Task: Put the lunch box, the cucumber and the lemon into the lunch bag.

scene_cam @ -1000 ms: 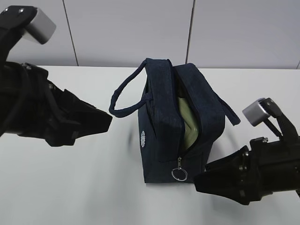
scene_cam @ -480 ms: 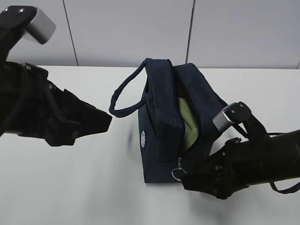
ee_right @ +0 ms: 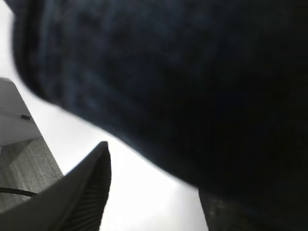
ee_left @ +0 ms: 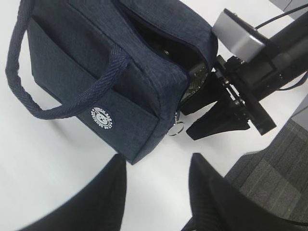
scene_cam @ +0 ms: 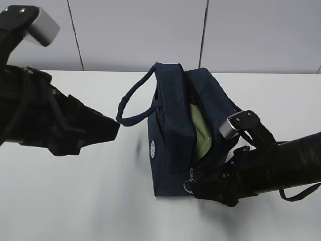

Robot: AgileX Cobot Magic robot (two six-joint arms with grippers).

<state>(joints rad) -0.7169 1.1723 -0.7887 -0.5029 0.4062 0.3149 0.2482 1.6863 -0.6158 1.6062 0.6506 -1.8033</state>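
lunch bag (scene_cam: 175, 125) upright, lunch box (scene_cam: 200, 131) inside, right gripper (ee_left: 211, 113) alongside.

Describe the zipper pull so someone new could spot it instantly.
Find the navy bag standing mid-table. Follow its open zipper down the end face nearest the camera to the bottom. The pull is a small silver ring hanging there, just ahead of the right end effector; it is the only shiny metal on the dark fabric, unlike the round white logo on the side.

Both arms are matte black, angular and wedge-nosed. Each carries a silver-grey camera block (scene_cam: 234, 124) near the wrist. The right pincer (ee_left: 211, 114) has two tapered black fingers on a bolted plate, thin black cables trailing behind.
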